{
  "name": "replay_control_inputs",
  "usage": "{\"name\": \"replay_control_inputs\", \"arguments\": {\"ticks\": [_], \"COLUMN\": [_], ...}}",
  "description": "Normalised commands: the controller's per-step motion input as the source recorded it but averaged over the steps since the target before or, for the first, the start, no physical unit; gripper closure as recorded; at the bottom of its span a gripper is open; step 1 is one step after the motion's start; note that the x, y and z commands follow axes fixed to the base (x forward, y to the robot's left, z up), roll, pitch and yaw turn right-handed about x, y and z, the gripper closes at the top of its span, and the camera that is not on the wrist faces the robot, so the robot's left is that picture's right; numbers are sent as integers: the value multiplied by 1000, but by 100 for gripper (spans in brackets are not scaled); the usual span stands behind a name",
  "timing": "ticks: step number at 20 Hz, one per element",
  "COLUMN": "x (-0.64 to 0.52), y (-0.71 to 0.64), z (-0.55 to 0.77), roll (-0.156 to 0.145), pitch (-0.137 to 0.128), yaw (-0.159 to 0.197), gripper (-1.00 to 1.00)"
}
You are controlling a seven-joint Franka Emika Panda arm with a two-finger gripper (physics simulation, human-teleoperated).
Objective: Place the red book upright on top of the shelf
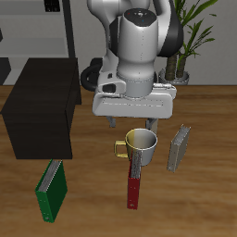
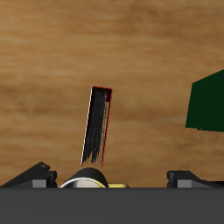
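The red book (image 1: 134,183) stands on its edge on the table near the front edge, just in front of the mug. In the wrist view it (image 2: 98,127) shows as a thin dark-red cover with dark page edges. My gripper (image 1: 131,122) hangs above the mug and a little behind the book, touching neither. It is open and empty. Its two fingertips (image 2: 33,176) stand wide apart in the wrist view, and the book lies ahead of them. The shelf (image 1: 42,106), a large matte black box with a flat top, stands on the table off to the side, apart from the gripper.
A yellow-and-grey mug (image 1: 139,143) sits under the gripper; its rim (image 2: 83,182) shows in the wrist view. A green book (image 1: 52,190) leans near the front edge, in front of the shelf. A grey book (image 1: 178,148) stands beside the mug. A thin-framed rack (image 1: 37,37) and a plant (image 1: 190,42) are at the back.
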Motion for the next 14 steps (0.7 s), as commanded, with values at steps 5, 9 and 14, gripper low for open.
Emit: {"name": "replay_control_inputs", "arguments": {"ticks": [5, 9, 14], "x": [78, 35, 59], "y": [147, 24, 45], "z": [-317, -267, -379], "roll": [13, -17, -15], "pitch": [-32, -19, -37], "yaw": [-15, -50, 20], "gripper": [-100, -100, -100]}}
